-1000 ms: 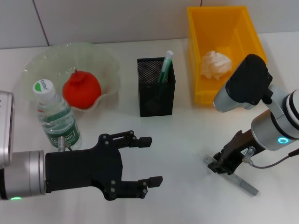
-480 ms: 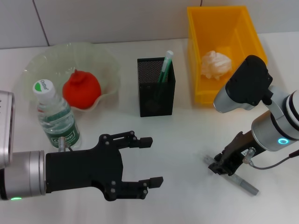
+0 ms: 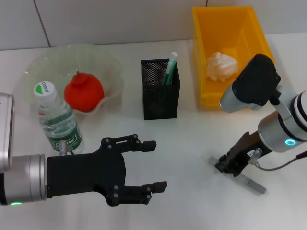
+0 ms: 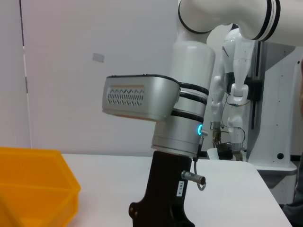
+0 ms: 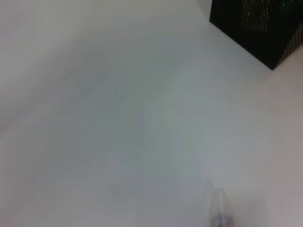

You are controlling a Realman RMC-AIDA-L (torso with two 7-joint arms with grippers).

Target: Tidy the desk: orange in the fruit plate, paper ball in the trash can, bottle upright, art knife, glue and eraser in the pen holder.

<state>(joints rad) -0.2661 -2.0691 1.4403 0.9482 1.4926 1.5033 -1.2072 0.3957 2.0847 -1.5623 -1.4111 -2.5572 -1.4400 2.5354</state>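
My right gripper is down on the table at the right, shut on the grey art knife, which pokes out on both sides of it. Over the front middle of the table my left gripper hovers open and holds nothing. The orange lies in the fruit plate. Just in front of the plate the bottle stands upright. A paper ball rests inside the yellow trash can. The black pen holder holds a green and white tube, seemingly the glue. The eraser is out of view.
The left wrist view shows my right arm standing on the white table beside the trash can. A corner of the pen holder and bare table fill the right wrist view.
The right gripper and the art knife have shifted slightly away from the table's front edge together. The left arm has not moved.
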